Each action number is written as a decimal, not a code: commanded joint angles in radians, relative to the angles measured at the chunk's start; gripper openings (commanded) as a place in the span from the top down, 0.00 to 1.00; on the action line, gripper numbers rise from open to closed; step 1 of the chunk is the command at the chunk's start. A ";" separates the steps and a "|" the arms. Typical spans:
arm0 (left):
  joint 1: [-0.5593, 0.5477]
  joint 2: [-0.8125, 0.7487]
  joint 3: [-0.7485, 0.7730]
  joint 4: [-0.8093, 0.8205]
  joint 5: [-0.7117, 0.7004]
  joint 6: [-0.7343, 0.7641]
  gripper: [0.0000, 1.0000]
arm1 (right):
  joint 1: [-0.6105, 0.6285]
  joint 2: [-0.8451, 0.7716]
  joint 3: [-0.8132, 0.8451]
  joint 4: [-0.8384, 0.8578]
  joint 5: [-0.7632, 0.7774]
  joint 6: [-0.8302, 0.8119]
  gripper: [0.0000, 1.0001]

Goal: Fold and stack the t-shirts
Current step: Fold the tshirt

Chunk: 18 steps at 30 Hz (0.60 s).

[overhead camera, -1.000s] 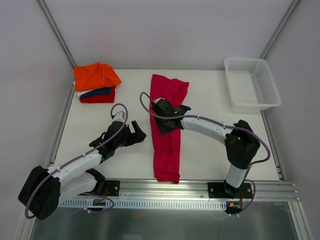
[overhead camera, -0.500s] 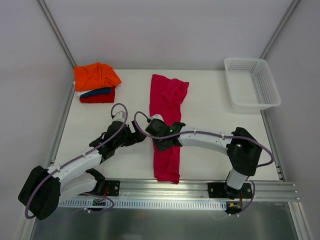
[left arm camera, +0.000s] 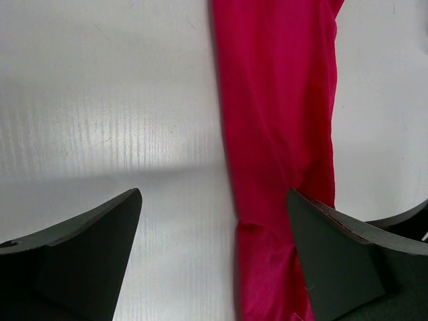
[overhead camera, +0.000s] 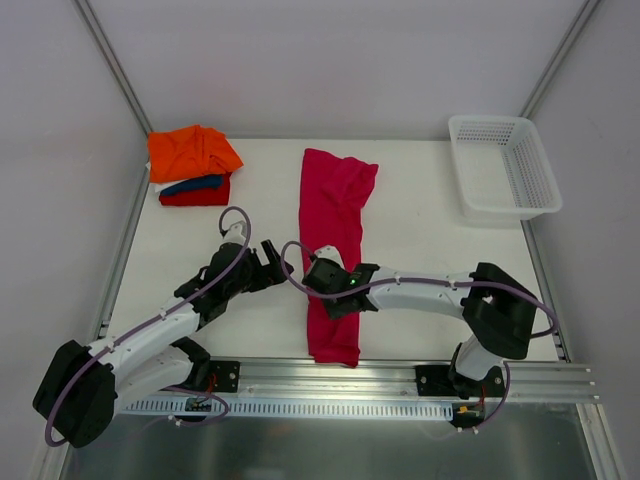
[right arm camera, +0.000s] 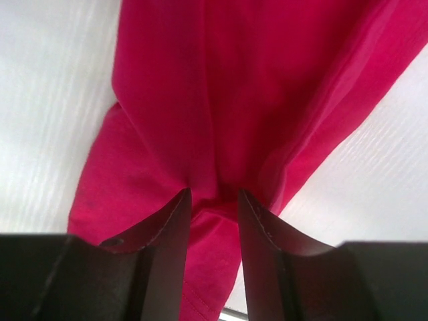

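While my left end effector (left arm camera: pixel 212 195) hangs released nearby, my right end effector (right arm camera: pixel 214 197) nears a fold of the magenta t-shirt (overhead camera: pixel 335 200), which I see stretched lengthwise on the table (overhead camera: pixel 420 225).

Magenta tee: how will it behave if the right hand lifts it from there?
Probably floppy: the magenta t-shirt puckers near the right hand. Both ends would likely droop and drag. Looks light; may unfold from its long strip.
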 commanded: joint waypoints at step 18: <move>0.009 -0.021 -0.017 -0.013 0.014 -0.005 0.09 | 0.042 -0.105 -0.029 -0.178 0.245 0.164 0.65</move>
